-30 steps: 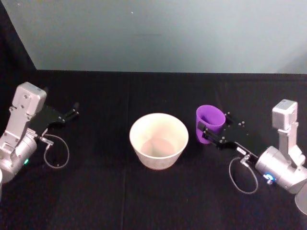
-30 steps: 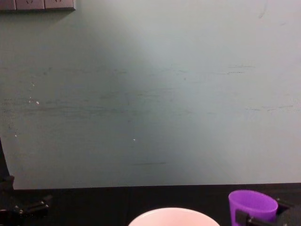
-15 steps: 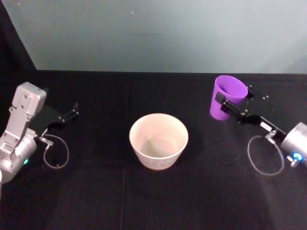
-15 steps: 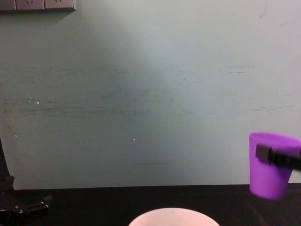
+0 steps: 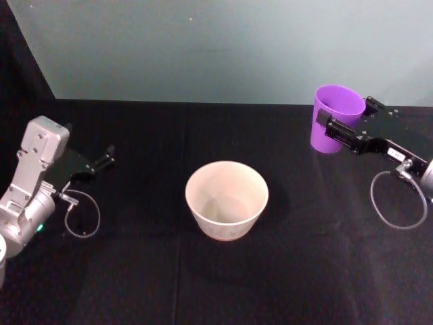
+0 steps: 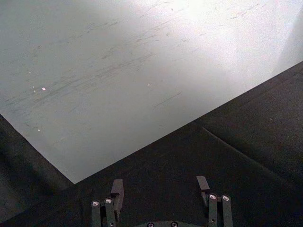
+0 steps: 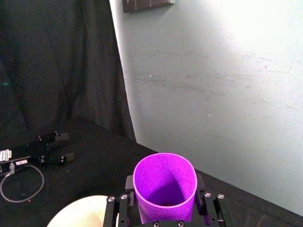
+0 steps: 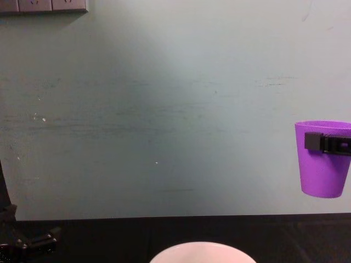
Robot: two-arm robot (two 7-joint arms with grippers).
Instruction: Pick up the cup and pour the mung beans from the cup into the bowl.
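Observation:
The purple cup hangs upright in the air, right of and above the bowl. My right gripper is shut on the cup, one finger on each side just below the rim. In the right wrist view the cup sits between the fingers; its bottom is in shadow, so the mung beans are hidden. The chest view has the cup well above the pinkish-white bowl's rim. My left gripper rests at the table's left, and the left wrist view shows it open with nothing between its fingers.
A black cloth covers the table, and a pale green wall stands close behind it. Cable loops hang by the left wrist and the right wrist. The bowl stands alone at the table's middle.
My right gripper has lifted the cup off the table beside the bowl, carrying it up and to the right. The left arm and the bowl have not moved.

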